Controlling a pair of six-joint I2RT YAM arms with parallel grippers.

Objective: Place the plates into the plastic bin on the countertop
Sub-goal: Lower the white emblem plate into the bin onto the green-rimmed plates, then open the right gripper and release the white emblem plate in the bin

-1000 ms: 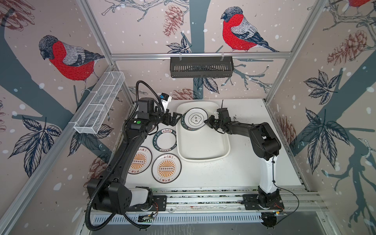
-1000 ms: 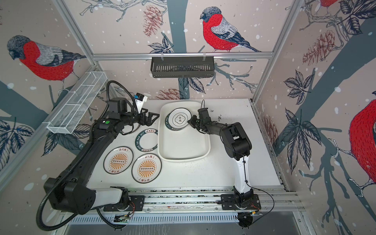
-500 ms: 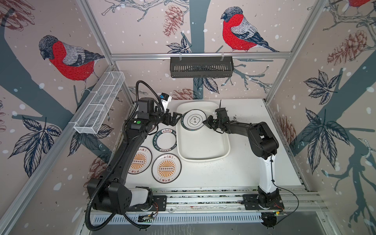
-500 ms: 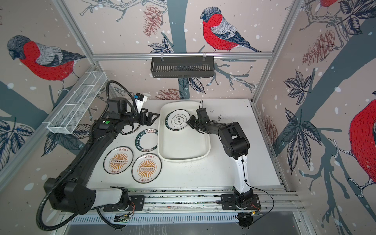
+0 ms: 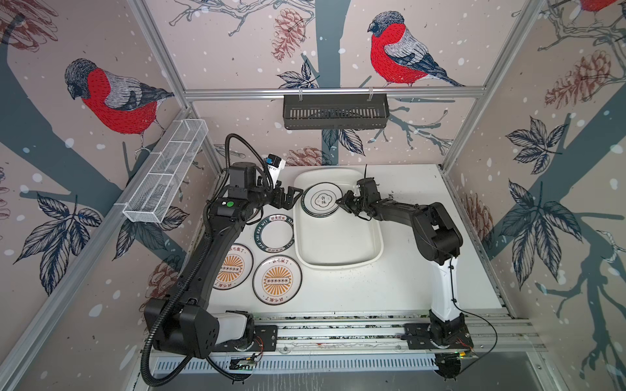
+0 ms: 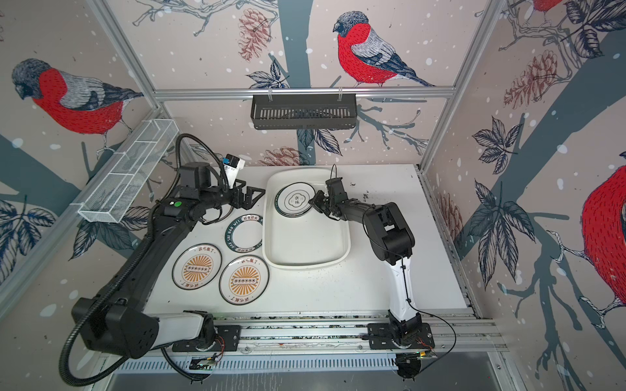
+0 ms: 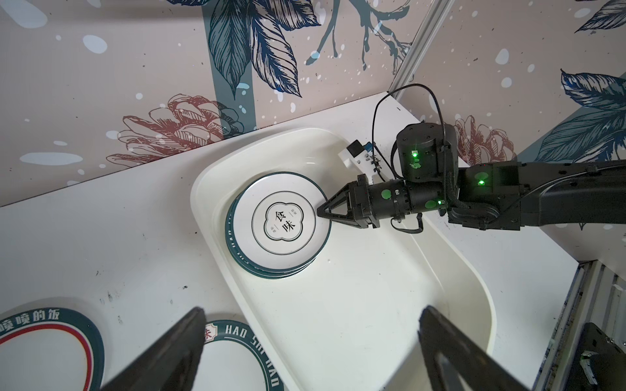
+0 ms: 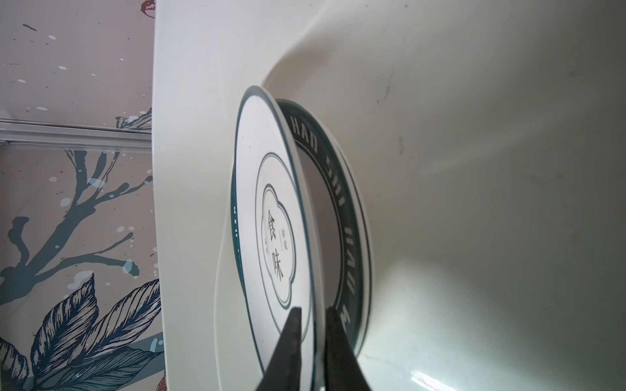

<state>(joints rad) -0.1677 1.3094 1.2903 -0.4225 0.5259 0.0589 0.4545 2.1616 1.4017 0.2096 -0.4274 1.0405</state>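
The right gripper [image 7: 319, 214] reaches into the far-left part of the plastic bin [image 5: 338, 265]. Its fingers [image 8: 294, 338] sit above and below the right rim of the emblem plate [image 5: 321, 202] with only a narrow gap between them, and I cannot tell whether they pinch it; that plate lies tilted on a lower plate [image 8: 342, 203] inside the bin. The left gripper [image 5: 293, 199] hovers with its jaws spread wide just left of the bin's far-left rim. On the countertop [image 5: 389, 287] left of the bin lie a lettered-band plate [image 5: 273, 233] and, nearer, a left sunburst plate [image 5: 233, 267] and a right sunburst plate [image 5: 277, 280].
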